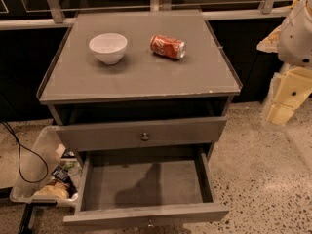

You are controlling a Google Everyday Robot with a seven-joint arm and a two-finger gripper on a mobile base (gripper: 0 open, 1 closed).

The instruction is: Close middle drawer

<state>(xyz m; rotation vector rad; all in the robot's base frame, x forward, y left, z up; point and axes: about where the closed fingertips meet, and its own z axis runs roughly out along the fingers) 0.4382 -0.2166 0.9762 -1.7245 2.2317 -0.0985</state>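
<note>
The grey cabinet (141, 79) stands in the middle of the camera view. Its middle drawer (146, 214) is pulled far out toward me, with an empty inside and a small round knob (150, 223) at the frame's bottom edge. The uppermost drawer (141, 133), with its own knob (145, 136), sits just above it and juts out a little. The lowest drawer is hidden under the open one. My gripper (282, 108) hangs from the white and yellowish arm (297, 33) at the right edge, well to the right of the cabinet and above the open drawer's level, touching nothing.
A white bowl (108, 48) and a red soda can (167, 47) lying on its side are on the cabinet top. A clear plastic bin (41, 155) with snack packets sits on the floor at the left, with a black cable (19, 150) beside it. Speckled floor (263, 179) lies to the right.
</note>
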